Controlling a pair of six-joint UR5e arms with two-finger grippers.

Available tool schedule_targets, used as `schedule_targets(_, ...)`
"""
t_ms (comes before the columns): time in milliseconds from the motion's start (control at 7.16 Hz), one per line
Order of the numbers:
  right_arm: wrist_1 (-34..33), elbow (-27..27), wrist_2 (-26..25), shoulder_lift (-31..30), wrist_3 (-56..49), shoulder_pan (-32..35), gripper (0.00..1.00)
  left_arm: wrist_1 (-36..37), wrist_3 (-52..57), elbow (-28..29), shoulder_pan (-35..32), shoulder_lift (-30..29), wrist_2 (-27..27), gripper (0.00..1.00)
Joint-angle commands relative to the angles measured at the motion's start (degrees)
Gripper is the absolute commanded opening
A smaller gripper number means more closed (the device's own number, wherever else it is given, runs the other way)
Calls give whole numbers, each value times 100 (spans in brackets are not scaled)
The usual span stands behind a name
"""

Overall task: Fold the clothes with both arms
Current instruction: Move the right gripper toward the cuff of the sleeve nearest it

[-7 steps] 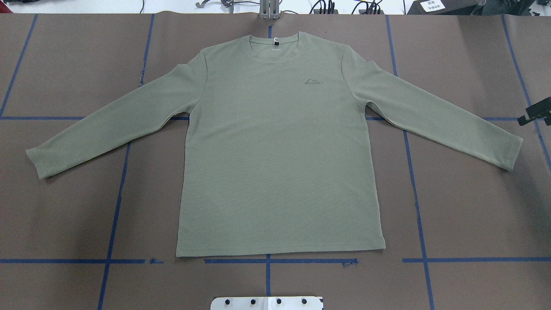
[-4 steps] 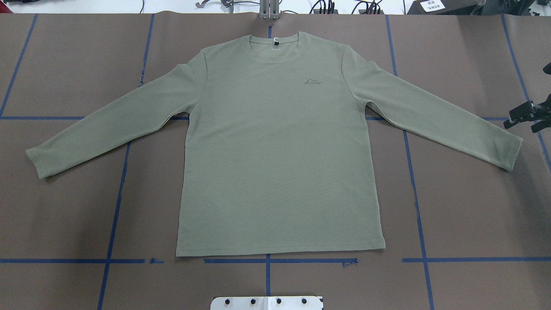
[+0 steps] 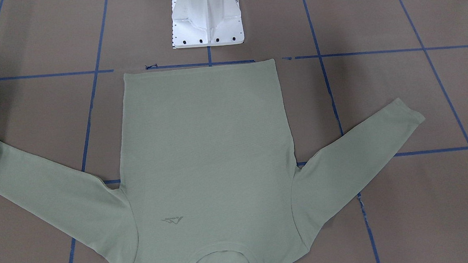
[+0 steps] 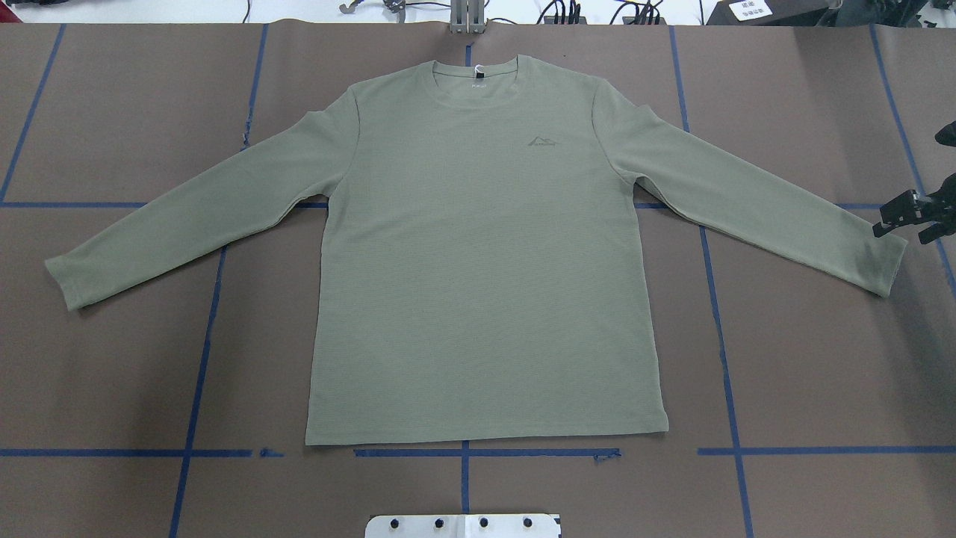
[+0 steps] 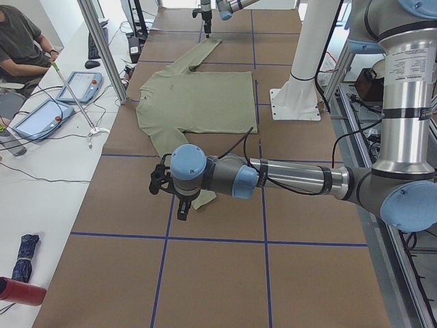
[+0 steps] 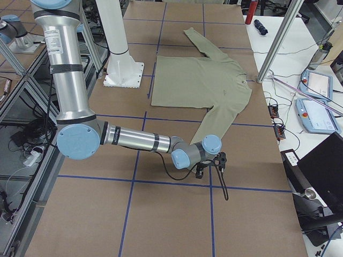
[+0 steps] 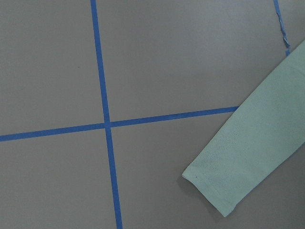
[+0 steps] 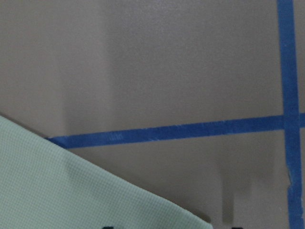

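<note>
Shirt flat on my brown, blue-taped table; right gripper spread by a cuff, left gripper wide open above the table; person at side desk.

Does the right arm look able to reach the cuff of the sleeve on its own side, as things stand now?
Probably yes. The right gripper hangs open close by the sleeve cuff, and nothing is seen between them to block the way.
</note>
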Motion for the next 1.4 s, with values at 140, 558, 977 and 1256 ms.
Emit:
schedule_targets(140, -1, -177, -30, -1, 3, -19, 63, 0, 0, -9, 0, 0, -7, 100)
schedule_targets(558, -1, -99, -4, -10, 12, -19, 0, -9, 0, -9, 0, 0, -7, 100)
schedule_targets(977, -70, 679, 127, -45, 229, 8, 0, -9, 0, -36, -9, 9, -16, 100)
schedule_targets(1256, -80, 1803, 233, -45, 1762, -236, 0, 9, -9, -237, -9, 9, -16, 100)
